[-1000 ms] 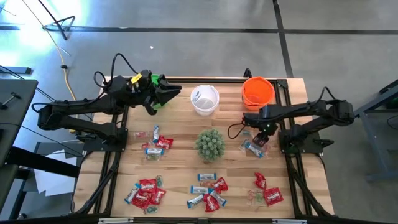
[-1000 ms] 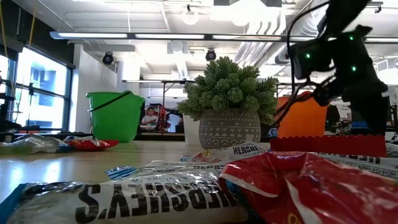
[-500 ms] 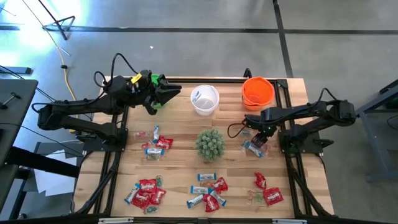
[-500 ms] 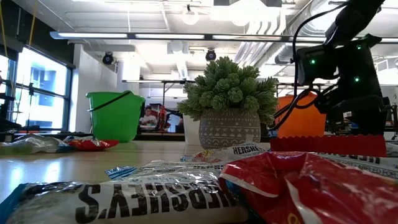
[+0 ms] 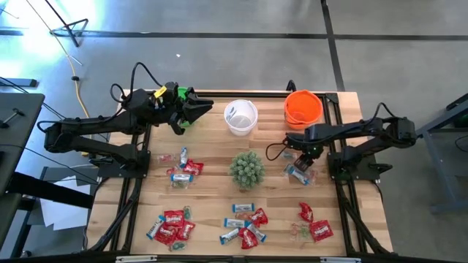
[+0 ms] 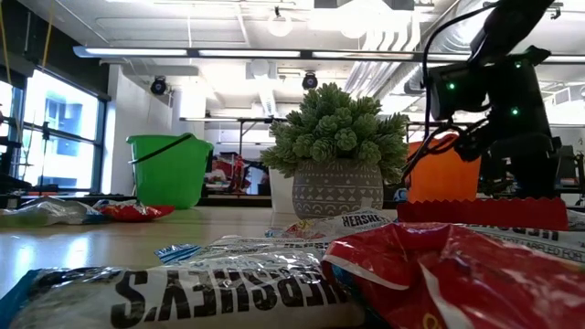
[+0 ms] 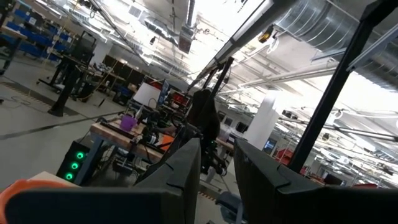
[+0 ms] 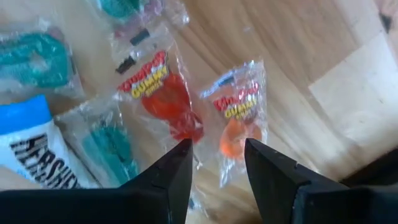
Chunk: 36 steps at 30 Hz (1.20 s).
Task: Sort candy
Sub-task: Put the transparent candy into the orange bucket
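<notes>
Left gripper (image 5: 199, 108) is raised at the table's far left edge beside a green cup (image 5: 180, 96); the left wrist view shows its two dark fingers (image 7: 180, 174) a narrow gap apart with nothing between them, pointed out into the room. The table (image 5: 212, 146) is of pale wooden planks in a black frame. The candy lies in loose clusters of flat, crinkled wrappers: red and blue-and-white pieces near the left arm (image 5: 183, 169), a mostly red heap at the near left (image 5: 170, 226), and a mixed heap at near centre (image 5: 245, 223). A round white cup (image 5: 240, 117) stands at far centre, and a spiky green ball-shaped plant (image 5: 247, 169) sits mid-table in a patterned pot. A smooth orange cup (image 5: 303, 107) stands far right. Right gripper (image 5: 303, 162) is low over a small cluster of clear-wrapped gummy sweets (image 8: 161, 93), fingers (image 8: 168, 180) partly spread and straddling them, not closed on any piece. More red candy (image 5: 314, 223) lies at the near right.
</notes>
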Tool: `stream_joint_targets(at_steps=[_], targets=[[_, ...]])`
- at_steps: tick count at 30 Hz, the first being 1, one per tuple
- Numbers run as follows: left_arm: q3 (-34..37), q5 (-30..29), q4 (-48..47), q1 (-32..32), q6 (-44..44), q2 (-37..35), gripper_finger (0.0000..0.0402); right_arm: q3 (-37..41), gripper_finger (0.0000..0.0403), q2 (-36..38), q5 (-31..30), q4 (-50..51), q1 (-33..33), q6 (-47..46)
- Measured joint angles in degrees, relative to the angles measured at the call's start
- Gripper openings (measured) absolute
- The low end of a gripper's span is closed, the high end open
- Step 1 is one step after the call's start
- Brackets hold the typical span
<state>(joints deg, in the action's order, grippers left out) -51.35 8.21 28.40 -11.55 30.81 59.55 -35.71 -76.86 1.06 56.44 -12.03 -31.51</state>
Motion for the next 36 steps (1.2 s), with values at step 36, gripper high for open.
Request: stream_joint_targets(at_steps=[36], targets=[[0.0, 0.0, -0.1, 0.0, 0.0, 0.0, 0.0082, 4.9, 0.0048, 0.2, -0.7, -4.5, -3.4, -2.1]])
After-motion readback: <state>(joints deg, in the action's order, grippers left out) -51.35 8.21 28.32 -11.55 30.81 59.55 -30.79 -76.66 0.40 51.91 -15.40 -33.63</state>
